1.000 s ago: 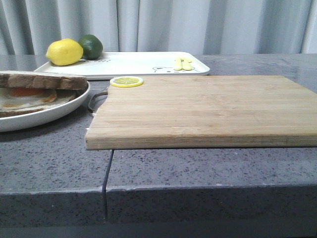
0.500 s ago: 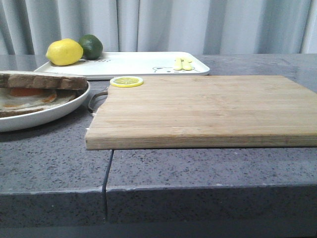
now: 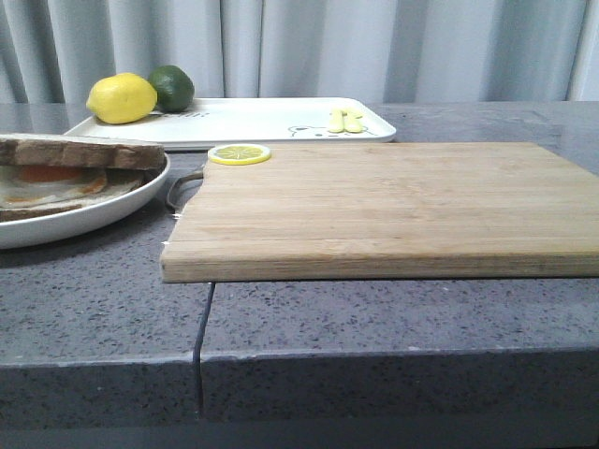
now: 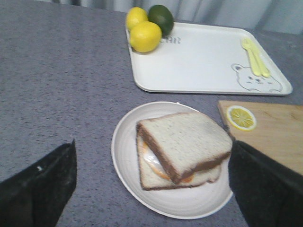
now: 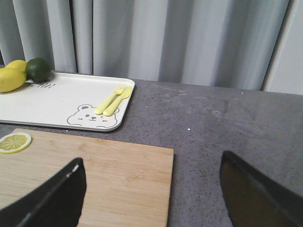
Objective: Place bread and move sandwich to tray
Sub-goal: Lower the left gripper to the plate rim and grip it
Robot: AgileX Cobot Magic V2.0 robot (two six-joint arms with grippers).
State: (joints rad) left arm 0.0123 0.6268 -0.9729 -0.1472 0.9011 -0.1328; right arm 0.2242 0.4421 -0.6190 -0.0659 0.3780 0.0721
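The sandwich (image 4: 182,149) lies on a round white plate (image 4: 124,156). The thick bread (image 4: 187,139) sits on top, askew, with the fried egg (image 4: 150,160) showing under it. It also shows at the front view's left edge (image 3: 65,166). The white tray (image 4: 199,61) lies behind the plate and shows in the front view (image 3: 253,122) too. My left gripper (image 4: 152,149) is open and empty above the plate, one finger to each side. My right gripper (image 5: 151,163) is open and empty over the cutting board's right end. Neither gripper shows in the front view.
A wooden cutting board (image 3: 374,206) lies right of the plate with a lemon slice (image 3: 239,153) on its far left corner. On the tray are two lemons (image 4: 144,35), a lime (image 4: 161,18), and a yellow fork and spoon (image 4: 255,56). A curtain hangs behind.
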